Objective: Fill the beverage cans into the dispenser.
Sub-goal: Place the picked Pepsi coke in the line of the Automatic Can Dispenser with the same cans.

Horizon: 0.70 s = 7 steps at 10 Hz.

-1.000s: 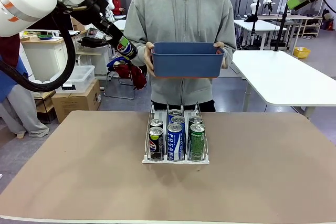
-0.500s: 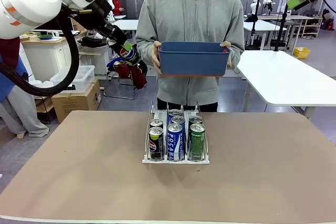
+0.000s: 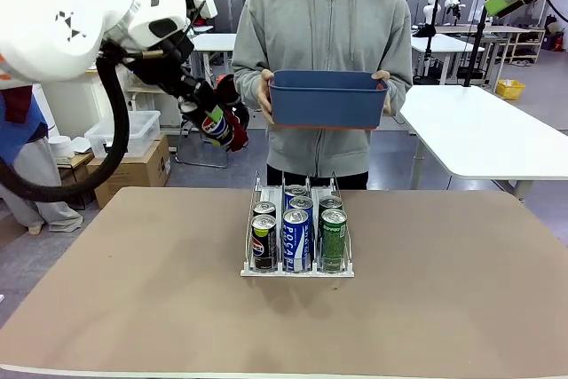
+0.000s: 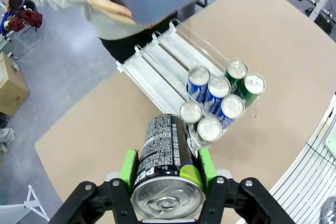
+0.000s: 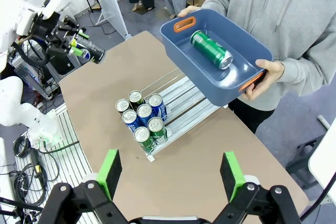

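Left end effector point(image 4: 167, 167) gripping black can point(image 4: 165, 145), right end effector point(image 5: 170, 174) wide, dispenser point(image 4: 157, 67) rear lanes open

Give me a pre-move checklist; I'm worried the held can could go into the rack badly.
1. Grip: left gripper shut on black can - ok.
2. Can upright: it is tilted in the front view - not ok.
3. Free lane space in rack behind the standing cans - ok.
4. Person's hands on blue tub, away from rack - ok.
5. Right gripper open, apart from rack - ok.
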Available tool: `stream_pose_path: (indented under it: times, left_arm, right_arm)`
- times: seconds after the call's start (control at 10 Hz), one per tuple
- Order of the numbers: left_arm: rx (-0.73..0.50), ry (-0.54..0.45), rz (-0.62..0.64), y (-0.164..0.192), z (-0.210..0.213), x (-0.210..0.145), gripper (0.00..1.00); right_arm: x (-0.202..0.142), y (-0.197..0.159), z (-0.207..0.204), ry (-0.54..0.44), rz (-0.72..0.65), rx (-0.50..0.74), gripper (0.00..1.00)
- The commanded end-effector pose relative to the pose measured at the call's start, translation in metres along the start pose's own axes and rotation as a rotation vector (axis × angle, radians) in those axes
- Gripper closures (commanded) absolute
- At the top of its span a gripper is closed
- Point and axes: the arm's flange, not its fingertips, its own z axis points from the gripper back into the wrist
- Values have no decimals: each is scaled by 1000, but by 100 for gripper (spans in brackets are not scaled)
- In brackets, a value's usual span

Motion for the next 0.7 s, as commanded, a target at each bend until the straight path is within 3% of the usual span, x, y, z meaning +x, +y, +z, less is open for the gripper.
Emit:
stream_pose_path:
  times: [0.0, 0.2, 0.6]
  left_arm:
    - [3, 32, -3, -17, 1, -14, 42]
    - [-57, 77, -43, -15, 1, -17, 42]
    - [-14, 40, -19, -14, -6, -17, 42]
  right_arm:
    - [0, 0, 0, 0, -1, 1, 0]
    - [0, 0, 0, 0, -1, 1, 0]
    - [0, 0, 0, 0, -1, 1, 0]
